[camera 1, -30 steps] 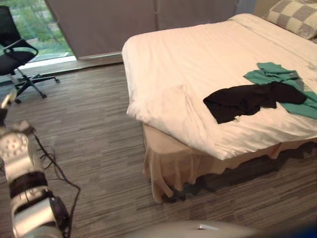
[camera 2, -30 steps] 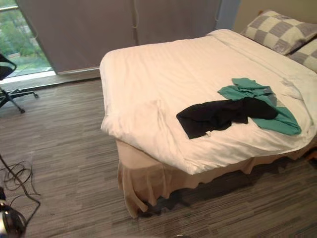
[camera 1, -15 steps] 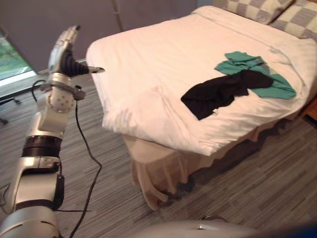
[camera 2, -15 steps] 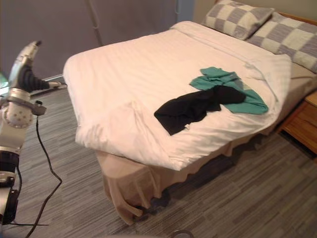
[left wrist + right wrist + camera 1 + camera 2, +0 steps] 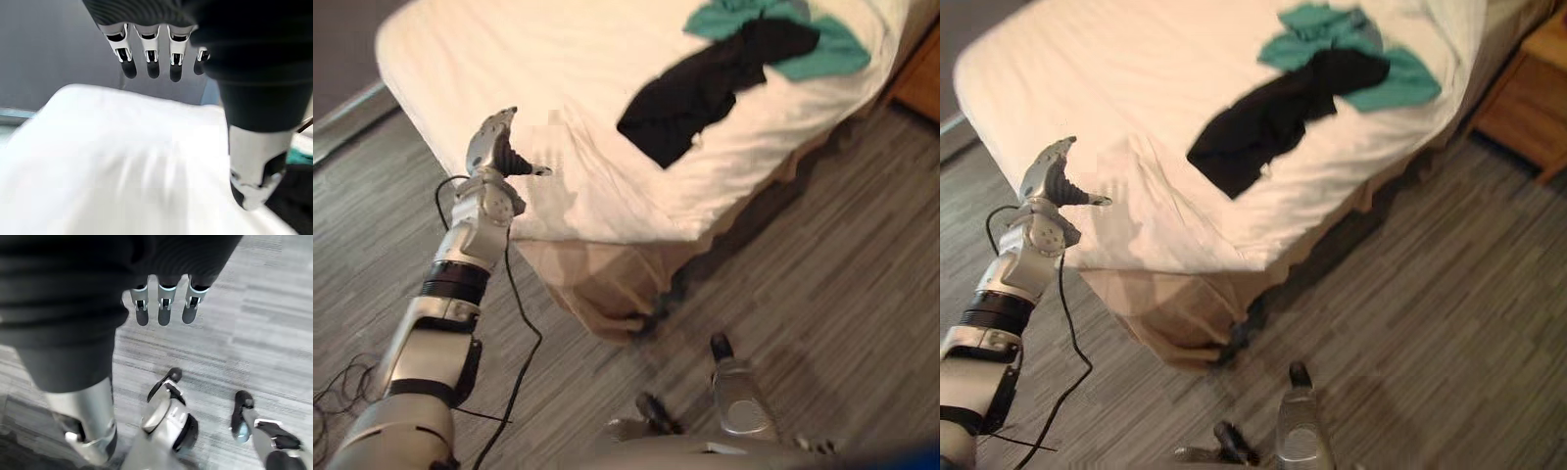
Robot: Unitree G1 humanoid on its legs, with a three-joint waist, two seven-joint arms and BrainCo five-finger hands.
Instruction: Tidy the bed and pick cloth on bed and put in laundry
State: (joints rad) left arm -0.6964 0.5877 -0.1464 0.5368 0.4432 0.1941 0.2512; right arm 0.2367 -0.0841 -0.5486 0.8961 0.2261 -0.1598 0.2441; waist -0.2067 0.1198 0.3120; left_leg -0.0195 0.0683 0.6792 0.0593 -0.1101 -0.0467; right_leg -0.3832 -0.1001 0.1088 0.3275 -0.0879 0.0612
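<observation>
**Left and right hands at the bed.** Your left hand (image 5: 496, 149) hovered open, fingers straight and empty, at the near edge of the bed (image 5: 509, 49). The 2 garments lay on the bed well apart from it, a black cloth (image 5: 695, 83) overlapping a green cloth (image 5: 827, 54). Your right hand (image 5: 164, 308) hung open and empty above the grey floor (image 5: 274, 333).

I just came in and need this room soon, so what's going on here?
The robot stands at a corner of the bed. Its left hand is raised beside the white cover, open and holding nothing. The black cloth and the green cloth lie overlapping on the bed, neither picked up yet. Its right hand hangs open, low above the floor.
</observation>
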